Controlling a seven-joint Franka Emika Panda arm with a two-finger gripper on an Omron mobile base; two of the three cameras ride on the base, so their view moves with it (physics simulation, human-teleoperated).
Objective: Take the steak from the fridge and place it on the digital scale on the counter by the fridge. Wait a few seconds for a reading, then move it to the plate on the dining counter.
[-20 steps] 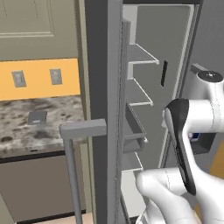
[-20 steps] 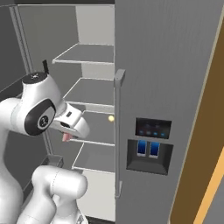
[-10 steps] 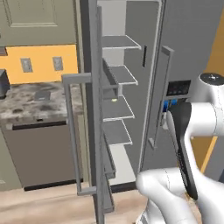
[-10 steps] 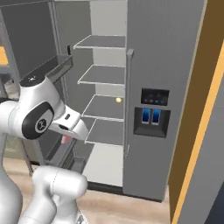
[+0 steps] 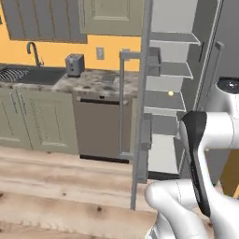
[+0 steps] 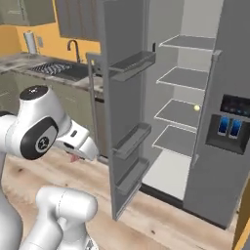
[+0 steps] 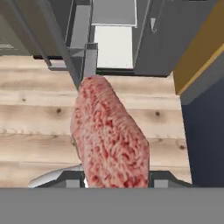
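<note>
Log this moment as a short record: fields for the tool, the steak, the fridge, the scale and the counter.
tool: shut on the steak, which stands between its tips in the hand view
steak: reddish-pink slab, out of the fridge, held above the wooden floor
fridge: left door swung open, pale shelves showing
small yellow ball: on a middle shelf
digital scale: flat grey slab on the counter, nothing on it
counter: stone worktop left of the fridge, with a toaster and a sink

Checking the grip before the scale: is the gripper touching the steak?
Touching. The hand view shows the steak standing between the gripper fingers, pressed on both sides.
</note>
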